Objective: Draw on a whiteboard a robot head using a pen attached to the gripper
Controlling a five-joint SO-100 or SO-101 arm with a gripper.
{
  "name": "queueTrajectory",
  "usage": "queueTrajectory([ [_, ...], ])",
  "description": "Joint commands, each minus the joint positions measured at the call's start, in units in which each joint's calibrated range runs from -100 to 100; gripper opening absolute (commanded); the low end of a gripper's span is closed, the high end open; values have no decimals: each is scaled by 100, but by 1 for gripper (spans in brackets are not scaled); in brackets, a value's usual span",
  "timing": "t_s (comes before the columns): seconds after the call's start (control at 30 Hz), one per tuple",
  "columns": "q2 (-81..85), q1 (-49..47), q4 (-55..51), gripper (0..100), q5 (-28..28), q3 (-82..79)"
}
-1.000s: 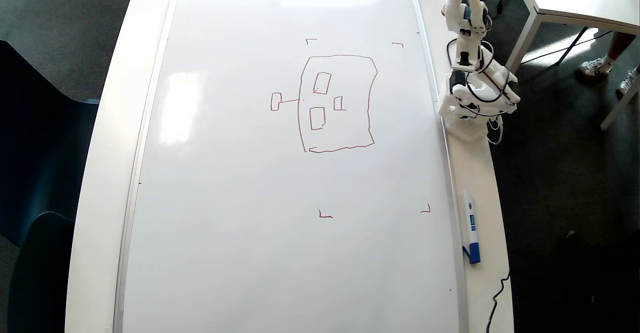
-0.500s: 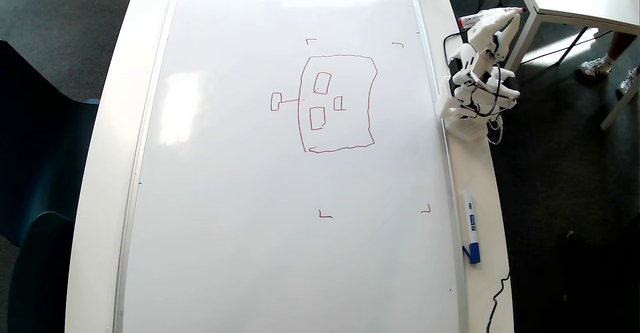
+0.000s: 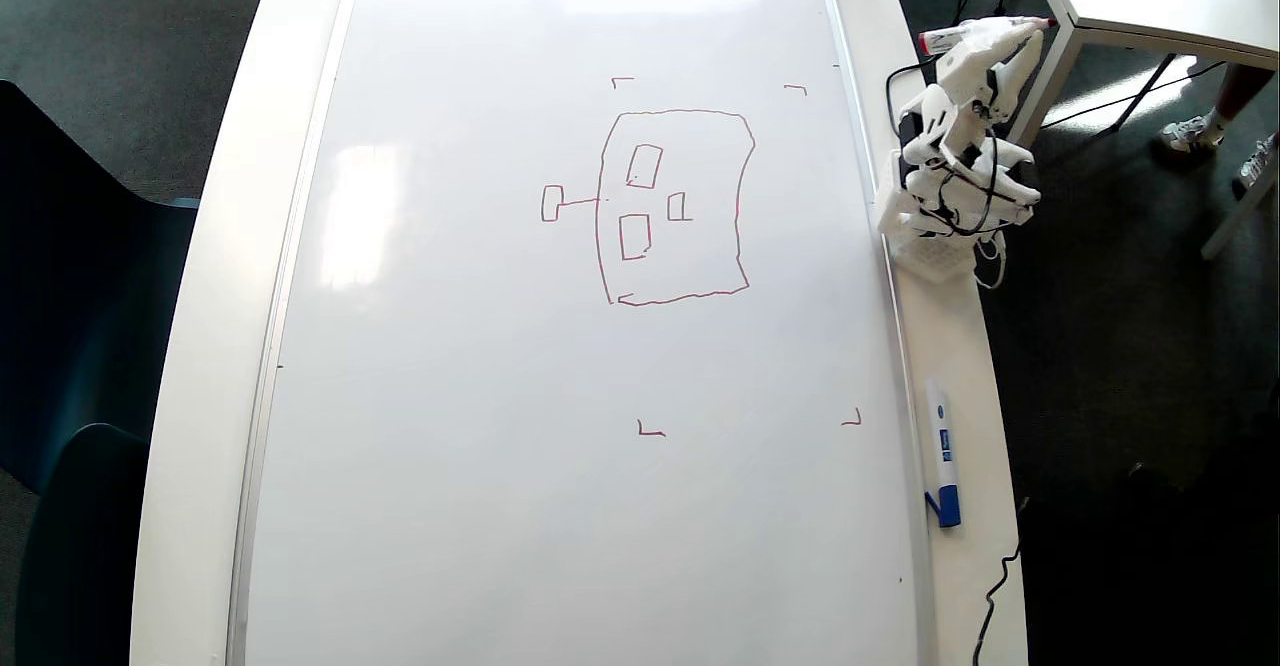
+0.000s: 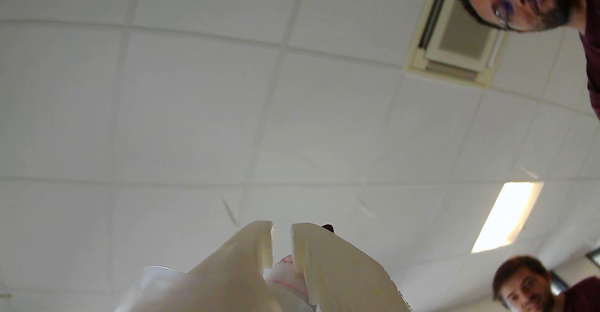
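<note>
Clamping the pen [image 3: 985, 32], the gripper [image 3: 1005, 41] sits folded back off the whiteboard [image 3: 450, 396], at about two o'clock from the robot head [image 3: 675, 206] in the overhead view. Its two fingers stand nearly together around the marker in the wrist view, which faces the ceiling [image 4: 187, 92]. A blue-capped marker [image 3: 941, 454] lies at five o'clock, beside the frame.

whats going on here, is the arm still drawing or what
The robot head is drawn in red on the whiteboard. The arm is folded up at the board's right edge in the overhead view, off the surface. Its gripper holds the pen clear of the board, and the wrist view points at the ceiling. A blue-capped marker lies unused beside the board.
</note>
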State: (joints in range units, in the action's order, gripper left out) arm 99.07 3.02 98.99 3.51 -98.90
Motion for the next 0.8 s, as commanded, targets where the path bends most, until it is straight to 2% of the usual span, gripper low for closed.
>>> queueTrajectory([
  [0.0,-16,490,75,1,-437,-46],
  [0.77,-24,498,75,1,-432,-46],
])
